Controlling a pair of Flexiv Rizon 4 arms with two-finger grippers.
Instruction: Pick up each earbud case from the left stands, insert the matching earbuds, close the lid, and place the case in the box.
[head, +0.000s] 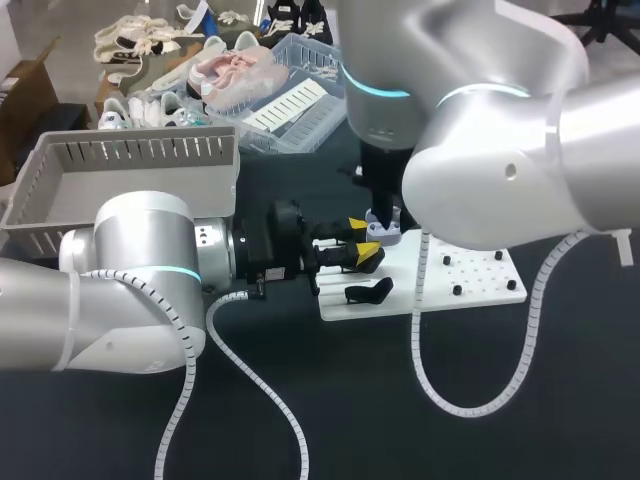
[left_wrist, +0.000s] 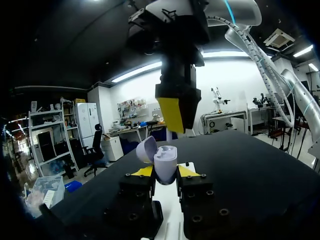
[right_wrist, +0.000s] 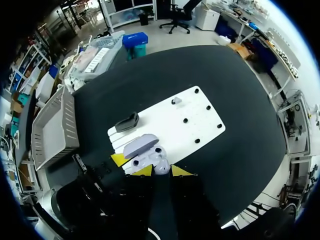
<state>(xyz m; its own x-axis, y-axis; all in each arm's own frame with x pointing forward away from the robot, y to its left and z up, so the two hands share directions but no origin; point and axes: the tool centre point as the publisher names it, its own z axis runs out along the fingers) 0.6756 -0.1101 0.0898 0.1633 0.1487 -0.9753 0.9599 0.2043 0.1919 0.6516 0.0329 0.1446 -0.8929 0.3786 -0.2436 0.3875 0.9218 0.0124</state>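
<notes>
Earbud case (left_wrist: 165, 159): small, rounded, smooth pale-lavender plastic. Its lid (left_wrist: 146, 149) is flipped open and tilted back, w/ pale recesses showing inside. It sits upright in the left tool (left_wrist: 166, 171), clamped from both sides betw. the yellow tips, which stand only as far apart as the case is wide.

The left tool lies approx. level over the near edge of a flat white board (right_wrist: 165, 120). The board is matte and rectangular, w/ slots along one end and small black pegs (right_wrist: 185, 120) dotted over the other.

Right tool (right_wrist: 161, 171) hangs straight down, directly above the open case and v. close to it. It is clamped on something small and pale.

2nd case (right_wrist: 127, 121): black, glossy, pebble-shaped. It rests on the board's slotted end, beside the lavender one and apart from both tools. There is a tiny grey piece (right_wrist: 176, 100) at the board's far edge.

Box (head: 130, 150): grey plastic w/ slotted walls, on the black tabletop (head: 400, 400), well apart from the board on the left arm's side.
</notes>
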